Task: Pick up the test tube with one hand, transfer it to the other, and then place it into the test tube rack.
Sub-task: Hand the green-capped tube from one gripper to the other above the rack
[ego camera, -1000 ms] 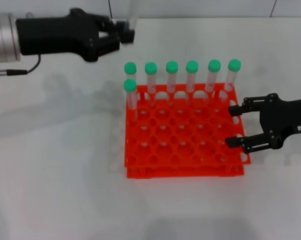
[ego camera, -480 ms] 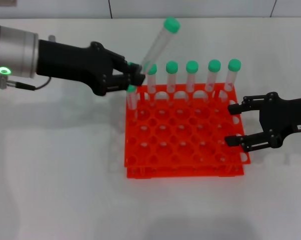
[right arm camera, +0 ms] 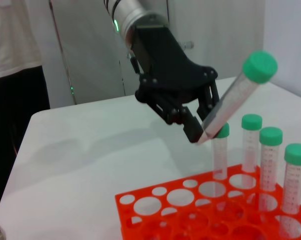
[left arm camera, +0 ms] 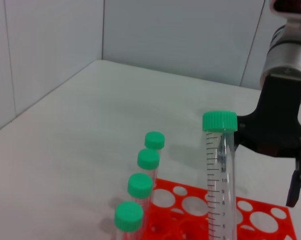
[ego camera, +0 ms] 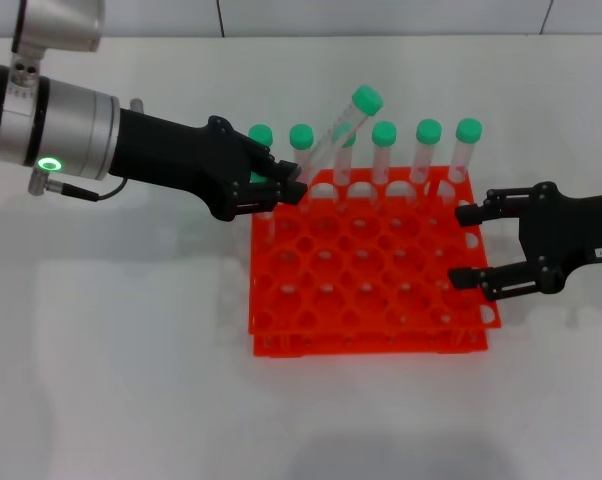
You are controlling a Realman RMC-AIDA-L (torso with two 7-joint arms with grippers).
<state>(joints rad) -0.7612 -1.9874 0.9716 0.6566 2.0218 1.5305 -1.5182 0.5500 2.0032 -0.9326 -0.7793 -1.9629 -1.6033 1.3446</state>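
My left gripper [ego camera: 286,186], black with a green ring light, is shut on the lower end of the test tube [ego camera: 337,132], a clear tube with a green cap. The tube leans up and to the right above the far left corner of the orange-red test tube rack [ego camera: 366,300]. In the right wrist view, the left gripper [right arm camera: 203,125] pinches the tube [right arm camera: 233,97] just above the rack [right arm camera: 155,205]. The left wrist view shows the held tube [left arm camera: 219,170] close up. My right gripper [ego camera: 463,248] hovers open at the rack's right edge, holding nothing.
Several identical green-capped tubes [ego camera: 384,150] stand in the rack's far row, and one more sits at the left end of the second row, partly hidden by the left gripper. White table surface [ego camera: 121,350] surrounds the rack.
The left gripper has come down and to the right from the far left of the table, carrying the tube over the rack's far left corner. The right gripper has stayed put.
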